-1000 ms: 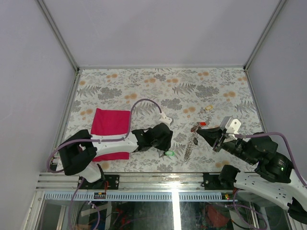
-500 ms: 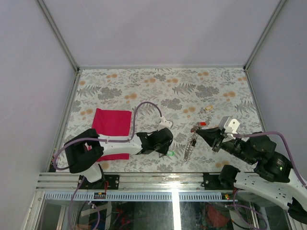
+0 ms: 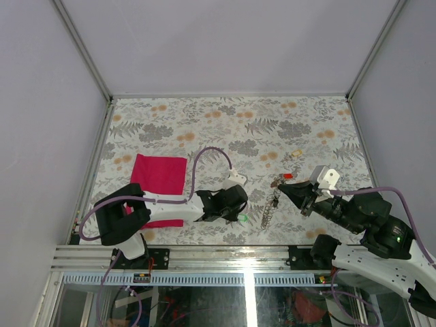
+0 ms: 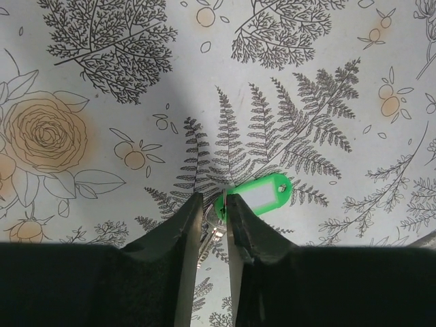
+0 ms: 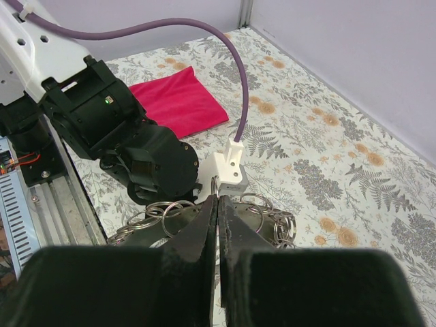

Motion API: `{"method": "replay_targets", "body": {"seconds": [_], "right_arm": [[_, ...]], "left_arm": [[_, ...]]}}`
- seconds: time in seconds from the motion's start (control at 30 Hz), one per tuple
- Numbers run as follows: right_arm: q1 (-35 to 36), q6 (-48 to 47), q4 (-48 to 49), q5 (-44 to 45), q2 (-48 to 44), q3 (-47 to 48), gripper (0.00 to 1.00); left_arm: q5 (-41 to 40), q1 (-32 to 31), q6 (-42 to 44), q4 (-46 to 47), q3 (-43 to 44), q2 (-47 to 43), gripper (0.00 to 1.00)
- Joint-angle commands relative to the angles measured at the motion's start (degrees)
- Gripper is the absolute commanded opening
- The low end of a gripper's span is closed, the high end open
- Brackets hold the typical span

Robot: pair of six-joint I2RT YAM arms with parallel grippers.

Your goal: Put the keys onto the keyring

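L gripper (image 4: 214, 204) is closing on small green plastic-tagged key (image 4: 262, 194), white label blank. R gripper (image 5: 217, 201) is pressed together on silver ring chain (image 5: 278, 219).

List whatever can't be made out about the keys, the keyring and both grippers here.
- Green key, left wrist view: its metal blade vanishes between the fingers of the left gripper; whether it will be truly pinched is unclear.
- Keyring, right wrist view: the right gripper, shut on it, covers most links and any clasp.
- Red key and pale key, top view: too small to show blade or hole.
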Motion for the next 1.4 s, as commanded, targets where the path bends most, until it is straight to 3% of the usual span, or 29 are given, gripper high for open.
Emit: {"method": "replay_targets", "body": {"seconds": [0.0, 0.27, 0.47, 0.57, 0.73, 0.97, 1.07, 1.23, 1.37], "right_arm": [[0.34, 0.39, 5.12, -0.72, 0.46, 0.33, 0.0], [0.34, 0.5, 5.04, -0.75, 0.45, 0.45, 0.0], [0.39, 0.5, 4.96, -0.72, 0.46, 0.42, 0.0], [0.34, 0.23, 4.83, -0.43, 0.54, 0.53, 0.0], [0.34, -1.33, 4.52, 0.5, 0.47, 1.4, 0.0], [0.41, -3.57, 4.62, 0.15, 0.55, 1.75, 0.0], [0.39, -4.33, 5.09, -0.84, 0.74, 1.12, 0.0], [0.34, -6.79, 6.19, -4.39, 1.47, -0.42, 0.0], [0.35, -7.56, 3.59, -12.61, 5.01, 2.06, 0.0]], "left_arm": [[-2.35, -0.74, -0.38, 0.33, 1.61, 0.16, 0.21], [-2.23, -0.94, -0.17, 0.12, 1.83, 0.49, 0.2], [-2.13, -1.12, -0.06, 0.0, 1.92, 0.41, 0.02], [-2.83, -1.21, 0.22, -0.65, 1.92, -1.02, 0.0], [-4.95, -1.21, 4.33, -0.33, 0.18, -8.99, 0.0], [-2.75, -1.12, 17.88, 4.59, -4.13, -24.72, 0.0], [-2.32, -1.03, 22.03, 1.57, -2.49, -28.41, 0.0], [5.43, -1.05, 28.21, -2.09, 1.99, -33.18, 0.0], [13.89, -0.96, 32.7, 1.57, 1.01, -39.49, 0.0]]}}
